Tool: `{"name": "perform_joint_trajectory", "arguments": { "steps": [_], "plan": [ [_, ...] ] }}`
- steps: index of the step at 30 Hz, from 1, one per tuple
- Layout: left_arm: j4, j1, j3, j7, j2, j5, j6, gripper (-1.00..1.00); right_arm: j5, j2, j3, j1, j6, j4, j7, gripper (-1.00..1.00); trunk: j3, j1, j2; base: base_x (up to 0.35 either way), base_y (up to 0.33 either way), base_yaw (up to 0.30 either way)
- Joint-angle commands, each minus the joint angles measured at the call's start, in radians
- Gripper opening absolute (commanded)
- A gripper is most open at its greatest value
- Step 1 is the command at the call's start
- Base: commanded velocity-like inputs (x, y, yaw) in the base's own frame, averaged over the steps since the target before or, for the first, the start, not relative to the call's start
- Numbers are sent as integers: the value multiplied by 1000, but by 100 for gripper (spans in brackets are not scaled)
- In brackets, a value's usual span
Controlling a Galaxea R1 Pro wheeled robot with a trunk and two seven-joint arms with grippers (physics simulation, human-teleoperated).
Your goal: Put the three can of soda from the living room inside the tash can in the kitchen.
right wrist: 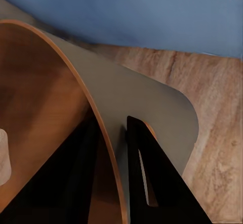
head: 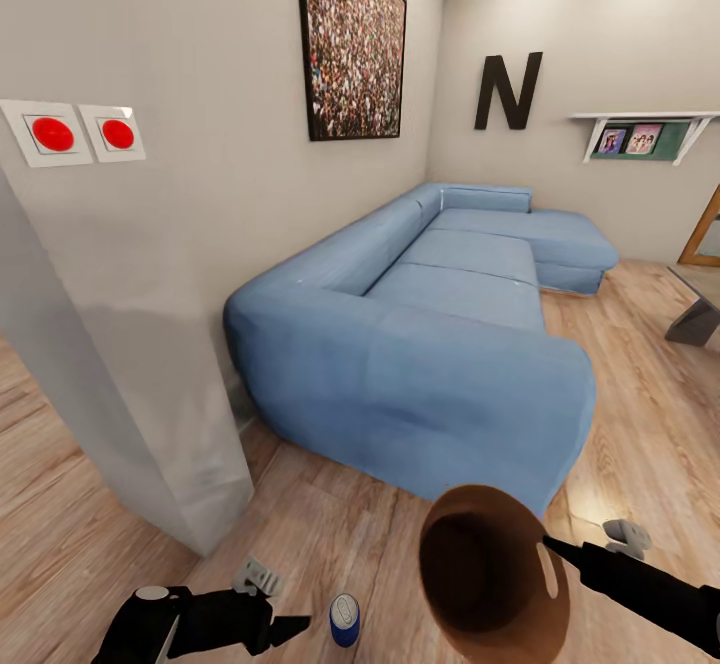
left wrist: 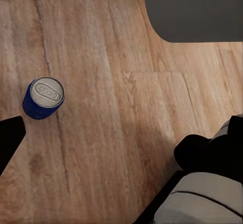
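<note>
the blue can (head: 344, 619) stands upright on the wood floor (head: 330, 514) between the open-jawed left gripper (head: 296, 628) and the trash can (head: 490, 569), whose rim the right gripper (right wrist: 109, 168) pinches. the left should straddle the can squarely before squeezing.

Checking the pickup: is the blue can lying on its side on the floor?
No, the blue can stands upright on the wood floor, silver top up.
</note>
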Motion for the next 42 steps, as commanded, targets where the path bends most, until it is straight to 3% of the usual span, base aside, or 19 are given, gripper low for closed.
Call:
{"name": "perform_joint_trajectory", "arguments": {
  "steps": [1, 7, 16, 19, 25, 42],
  "plan": [
    [0, 0, 0, 0, 0, -2, 0, 100, -33, -1, 0, -1, 17, -1, 2, -100, 0, 0, 0, 0, 0, 0],
    [1, 0, 0, 1, 0, -6, -1, 100, -25, -1, 3, 6, 24, 0, 3, -100, 0, 0, 0, 0, 0, 0],
    [3, 0, 0, 2, 0, -6, -2, 100, -10, 0, 2, 72, 14, 0, 7, -100, 0, 0, 0, 0, 0, 0],
    [3, 0, 0, 2, 0, -6, -3, 100, -9, -2, 0, 89, 13, -1, 65, -100, 0, 0, 0, 0, 0, 0],
    [3, 0, 0, 3, 0, -6, -4, 100, -9, -2, -3, 96, 12, -1, 104, -100, 0, 0, 0, 0, 0, 0],
    [1, 0, 0, 5, 0, -7, -8, 100, -7, -1, -8, 101, -16, -1, 105, -100, 0, 0, 0, 0, 0, 0]
  ]
}}
